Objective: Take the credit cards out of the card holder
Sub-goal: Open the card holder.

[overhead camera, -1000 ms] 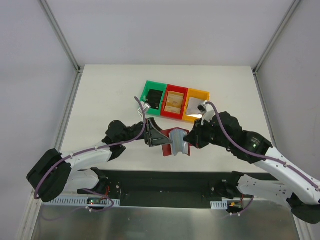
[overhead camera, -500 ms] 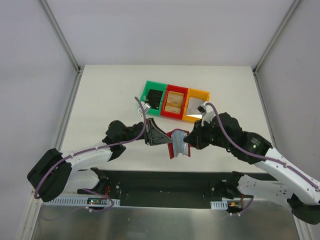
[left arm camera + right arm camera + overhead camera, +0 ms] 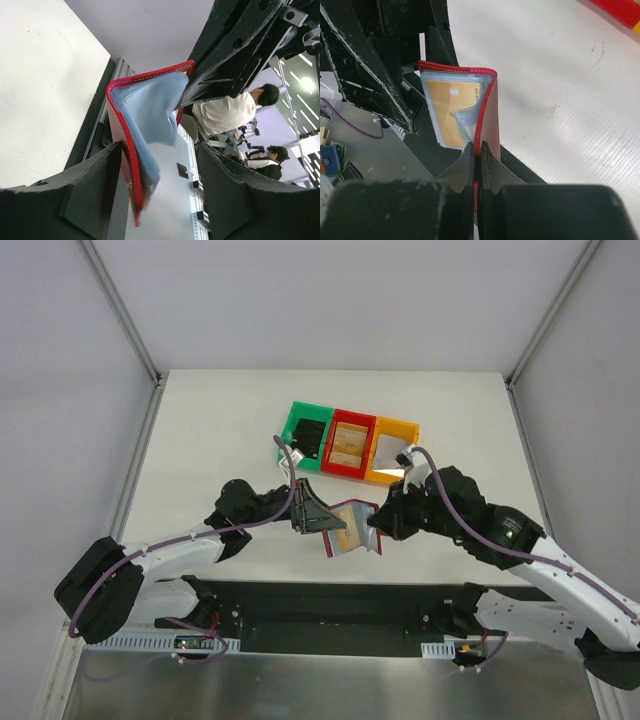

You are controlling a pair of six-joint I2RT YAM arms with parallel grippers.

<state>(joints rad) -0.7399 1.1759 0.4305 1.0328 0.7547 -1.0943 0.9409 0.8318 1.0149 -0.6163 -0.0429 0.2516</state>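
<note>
The card holder [image 3: 348,528] is dark red and hangs open between my two grippers, above the table's near edge. A tan credit card [image 3: 349,519] shows in its grey-blue pocket. My right gripper [image 3: 373,528] is shut on the holder's red edge; the right wrist view shows the jaws [image 3: 479,150] pinching the red cover [image 3: 490,112], with the tan card [image 3: 451,107] inside the pocket. My left gripper [image 3: 316,515] is open. In the left wrist view its fingers [image 3: 159,150] stand wide apart, and the holder's red rim and blue pocket [image 3: 147,107] lie close to the left finger.
Three joined bins stand behind the holder: a green bin [image 3: 297,411] with a black item, a red bin [image 3: 352,415] with tan cards, and a yellow bin [image 3: 401,425] with a silvery card. A black strip and a metal shelf run below the table's near edge.
The card holder has swung open and flatter between the grippers, so the tan card now faces up. Both arms have barely moved.
</note>
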